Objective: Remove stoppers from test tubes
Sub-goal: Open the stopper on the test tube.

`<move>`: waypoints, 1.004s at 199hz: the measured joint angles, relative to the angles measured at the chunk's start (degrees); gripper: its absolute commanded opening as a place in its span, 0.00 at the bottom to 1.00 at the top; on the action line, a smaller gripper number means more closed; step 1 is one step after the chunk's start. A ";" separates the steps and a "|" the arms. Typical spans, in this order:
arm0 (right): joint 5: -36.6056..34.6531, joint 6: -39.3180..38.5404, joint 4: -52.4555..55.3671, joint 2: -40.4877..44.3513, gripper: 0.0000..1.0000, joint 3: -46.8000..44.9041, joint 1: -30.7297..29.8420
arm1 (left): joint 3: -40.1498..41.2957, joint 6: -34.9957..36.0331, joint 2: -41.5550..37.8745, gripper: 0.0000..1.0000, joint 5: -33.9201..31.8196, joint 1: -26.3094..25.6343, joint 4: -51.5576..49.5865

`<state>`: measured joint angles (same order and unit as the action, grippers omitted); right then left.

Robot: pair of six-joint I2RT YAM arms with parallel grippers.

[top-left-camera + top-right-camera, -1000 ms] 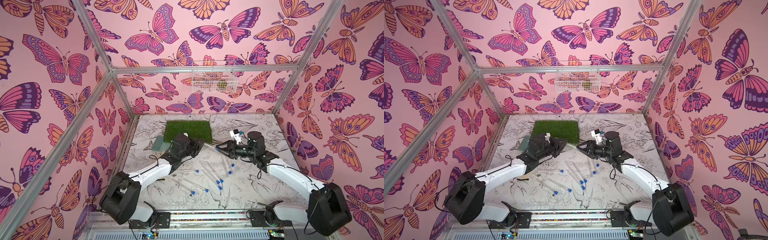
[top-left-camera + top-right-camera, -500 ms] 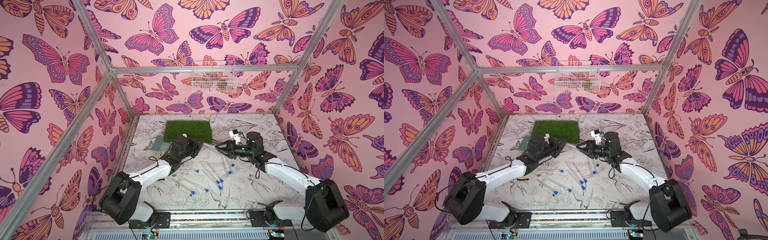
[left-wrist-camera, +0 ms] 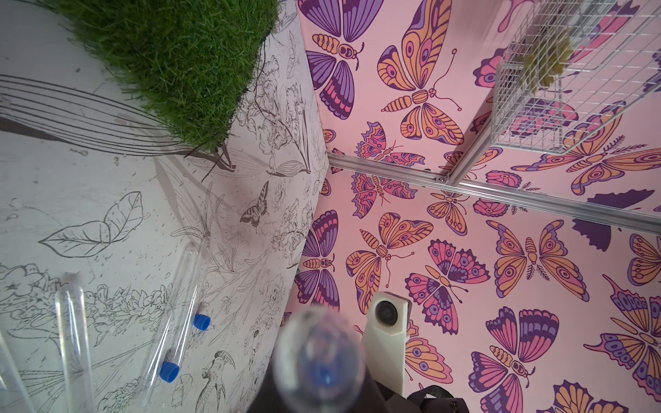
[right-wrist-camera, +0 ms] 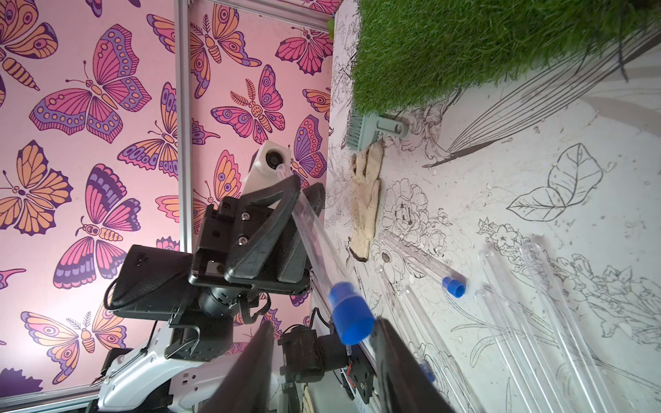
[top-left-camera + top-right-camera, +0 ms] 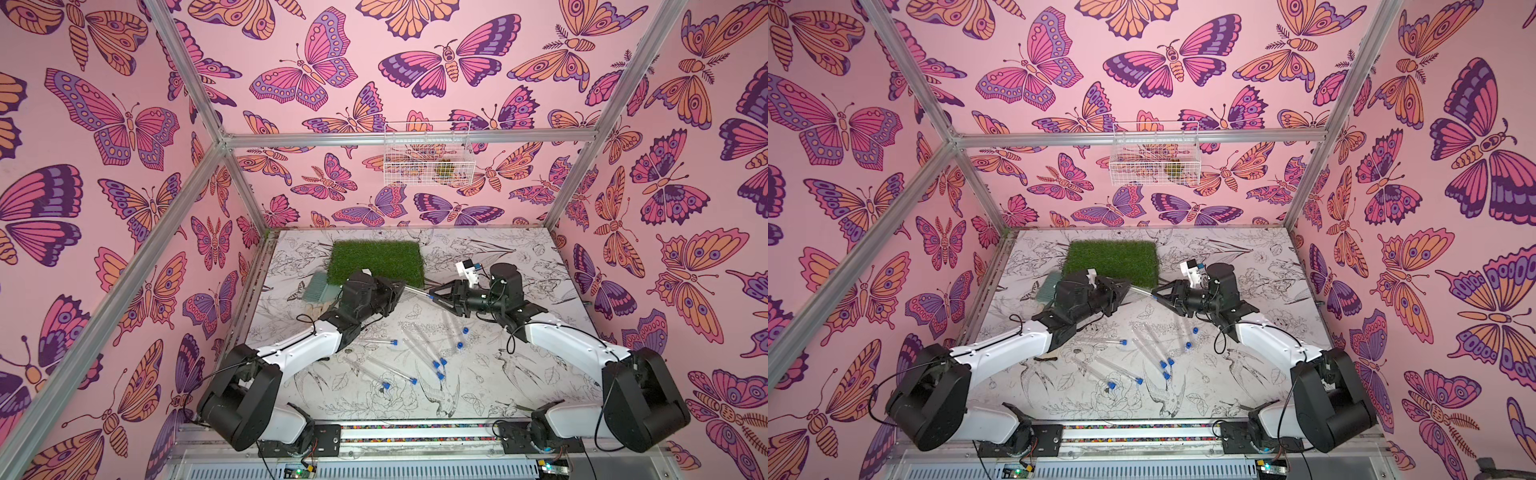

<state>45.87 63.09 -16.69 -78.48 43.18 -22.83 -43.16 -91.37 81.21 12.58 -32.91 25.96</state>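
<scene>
Pincer, left (image 5: 401, 287): one. It is clamping tight on the held tube (image 4: 314, 243) near its rounded end and carrying it roughly level, clear of the bench (image 5: 498, 386), in front of the grass mat (image 5: 376, 259).

Held tube: one, pointing its capped end toward the right arm.

Stopper on held tube (image 4: 350, 314): one, blue, sitting fully in the tube's mouth and not yet pulled.

Pincer, right (image 5: 433, 293): one. It is standing partly open, its fingers straddling that stopper without visibly pinching it, and it is holding nothing.

Step in hand, as judged: lining up a pull, probably the first, since no loose stopper is showing anywhere. The next move is calling for the right pincer to close squarely on the blue cap alone. It should then draw straight along the tube's axis while the left is gripping firm.

Loose tubes (image 5: 376, 341): lying flat and scattered on the bench, nearer the robot's bases than the pincers. There are about eight, counting by their blue stoppers (image 5: 394, 342), and all are capped. Three near the middle are crowding together, so the count is unsure.

Sundries: brush (image 5: 316, 286), one; glove (image 4: 365, 207), one; grass mat, one; wire basket (image 5: 428, 160) on the back wall, one.
</scene>
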 measured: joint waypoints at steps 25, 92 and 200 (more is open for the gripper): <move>-2.23 -2.25 8.72 0.07 0.59 2.29 0.00 | 0.00 -0.02 -1.16 0.04 0.52 0.00 -0.02; -0.79 0.44 -0.44 0.09 0.56 2.49 0.00 | 0.07 -0.72 -1.33 0.04 1.62 0.44 1.03; 0.11 4.70 -10.10 -1.79 0.37 0.44 0.20 | 1.55 -2.29 -1.31 0.03 2.93 1.44 4.15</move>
<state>45.98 67.79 -26.79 -80.27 43.62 -22.63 -41.60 -93.67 79.90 15.51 -31.46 30.11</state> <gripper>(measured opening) 0.369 0.175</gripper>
